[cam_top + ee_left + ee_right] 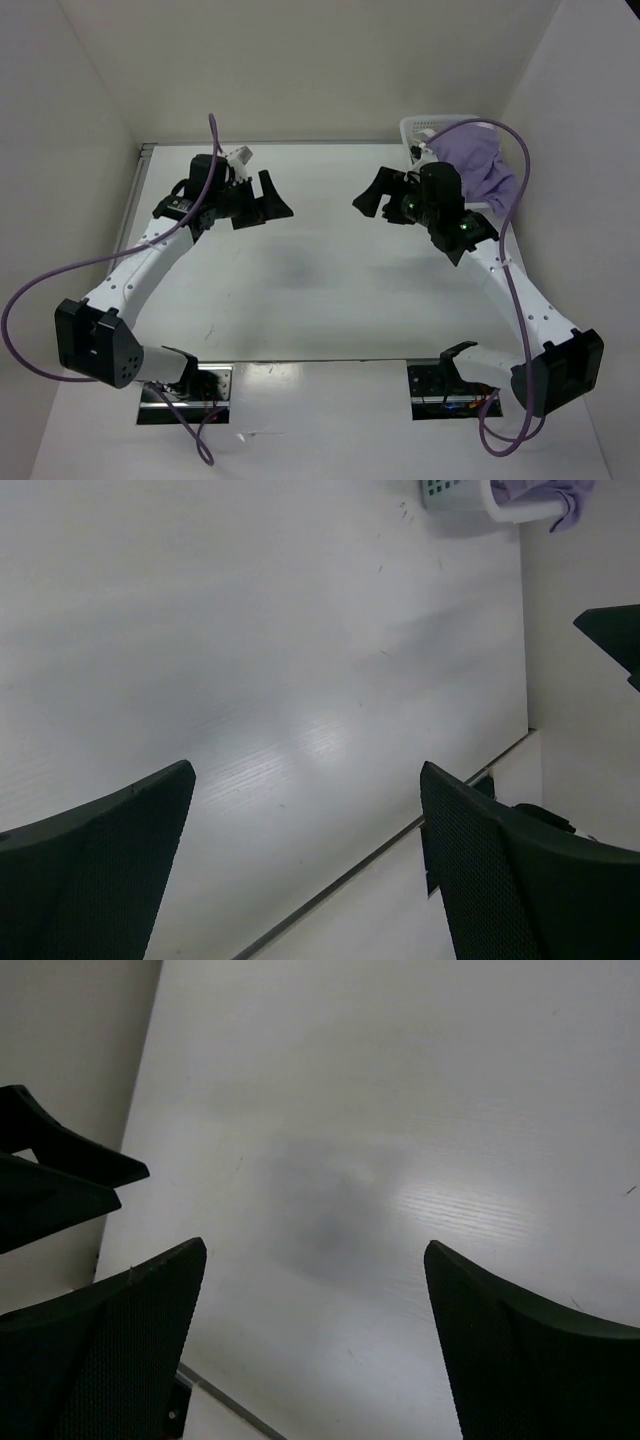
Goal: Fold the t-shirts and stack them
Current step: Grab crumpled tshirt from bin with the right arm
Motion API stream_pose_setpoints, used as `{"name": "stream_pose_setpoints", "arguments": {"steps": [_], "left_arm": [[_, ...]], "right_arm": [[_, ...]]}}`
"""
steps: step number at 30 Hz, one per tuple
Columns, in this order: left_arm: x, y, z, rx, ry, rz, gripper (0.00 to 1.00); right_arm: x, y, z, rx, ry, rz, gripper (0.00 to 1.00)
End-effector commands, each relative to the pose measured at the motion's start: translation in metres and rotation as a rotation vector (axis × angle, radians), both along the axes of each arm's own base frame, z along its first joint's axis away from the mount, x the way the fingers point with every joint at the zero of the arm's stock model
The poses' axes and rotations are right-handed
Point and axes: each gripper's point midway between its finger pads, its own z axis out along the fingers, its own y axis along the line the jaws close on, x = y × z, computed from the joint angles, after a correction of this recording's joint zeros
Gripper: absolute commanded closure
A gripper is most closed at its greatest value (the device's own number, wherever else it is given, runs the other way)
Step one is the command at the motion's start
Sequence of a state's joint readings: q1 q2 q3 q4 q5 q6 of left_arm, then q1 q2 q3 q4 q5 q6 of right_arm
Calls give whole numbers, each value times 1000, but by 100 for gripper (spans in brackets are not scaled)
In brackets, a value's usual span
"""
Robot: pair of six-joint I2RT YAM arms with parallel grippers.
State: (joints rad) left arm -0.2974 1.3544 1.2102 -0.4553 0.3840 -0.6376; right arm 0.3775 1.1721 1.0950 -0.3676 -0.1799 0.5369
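Observation:
A pale lavender t-shirt [478, 165] lies bunched in a white mesh basket [418, 130] at the table's far right corner; it also shows in the left wrist view [545, 495]. The green and creamy white shirts are out of view. My left gripper [272, 201] is open and empty, raised over the far left of the table, its fingers [120, 870] spread wide. My right gripper [372, 197] is open and empty, raised just left of the basket, its fingers [520, 1350] wide apart over bare table.
The white table [320, 290] is walled in by white panels at the back and both sides. Purple cables loop off both arms. The basket also shows in the left wrist view [455, 494]. The two grippers face each other across the table's far middle.

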Motion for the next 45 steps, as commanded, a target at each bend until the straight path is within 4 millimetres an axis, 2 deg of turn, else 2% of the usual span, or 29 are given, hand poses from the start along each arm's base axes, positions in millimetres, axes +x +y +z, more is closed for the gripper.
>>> {"name": "stream_pose_setpoints", "arguments": {"steps": [1,4,5,6,7,8,9,10,11,12,13,14,15,16,17,18,19,20,21,23,26,27,28,29,32,35,40,42,45], "left_arm": [[13,-2,18,-53,-56,-51,0],[12,3,24,-72,-77,-83,0],[8,5,22,-89,-82,-105,0],[5,3,19,-97,-68,-118,0],[2,2,22,-107,-83,-129,0],[-3,2,23,-108,-93,-145,2],[-3,2,23,-108,-93,-145,4],[-4,2,18,-101,-88,-150,11],[-7,2,22,-108,-99,-158,20],[-8,2,25,-109,-108,-158,42],[-9,2,25,-110,-114,-158,54],[-9,2,25,-115,-108,-154,64],[-9,2,25,-115,-108,-154,73],[-10,-1,27,-123,-111,-158,85],[-16,-6,28,-124,-113,-177,86],[-13,-4,26,-111,-116,-158,86],[-16,-7,29,-107,-127,-162,83],[-17,-6,32,-104,-144,-167,79],[-17,-5,28,-97,-136,-159,71],[-23,-9,26,-113,-126,-173,48],[-27,-9,22,-126,-113,-175,40],[-27,-9,22,-126,-113,-175,40],[-27,-6,22,-112,-113,-155,38],[-27,-5,20,-100,-112,-152,38],[-28,-4,15,-98,-101,-152,35],[-28,-3,10,-90,-92,-144,35],[-25,-3,4,-81,-75,-136,35],[-25,-3,4,-81,-75,-136,35],[-25,-3,0,-78,-57,-135,35]], "right_arm": [[14,1,31,30,-61,-40,0],[30,9,29,42,-29,-51,0],[35,15,29,42,-4,-30,11],[42,12,30,42,-4,-42,37],[46,16,41,54,-22,-31,54],[50,14,43,60,-23,-32,64],[55,16,41,58,-17,-32,92],[61,9,53,57,-48,-67,100],[67,4,52,39,-46,-105,100],[77,-8,53,11,-54,-160,100],[89,-26,53,-18,-66,-247,95],[94,-39,45,-39,-33,-284,91],[107,-68,47,-32,-30,-359,85],[119,-80,41,-38,-16,-390,71],[129,-98,37,-57,-13,-450,68],[139,-124,42,-68,-19,-524,66],[152,-141,24,-106,12,-589,52],[160,-153,15,-131,25,-618,44],[170,-163,16,-132,30,-639,39],[180,-195,-24,-169,137,-711,31],[183,-237,-44,-190,183,-828,29],[178,-246,-65,-209,228,-847,29],[179,-260,-63,-212,219,-868,28],[176,-268,-83,-243,272,-891,28],[170,-278,-102,-291,316,-901,28],[164,-282,-107,-315,336,-918,26],[156,-290,-131,-361,379,-926,25],[150,-286,-148,-362,420,-904,25],[149,-281,-156,-344,426,-881,38]]}}
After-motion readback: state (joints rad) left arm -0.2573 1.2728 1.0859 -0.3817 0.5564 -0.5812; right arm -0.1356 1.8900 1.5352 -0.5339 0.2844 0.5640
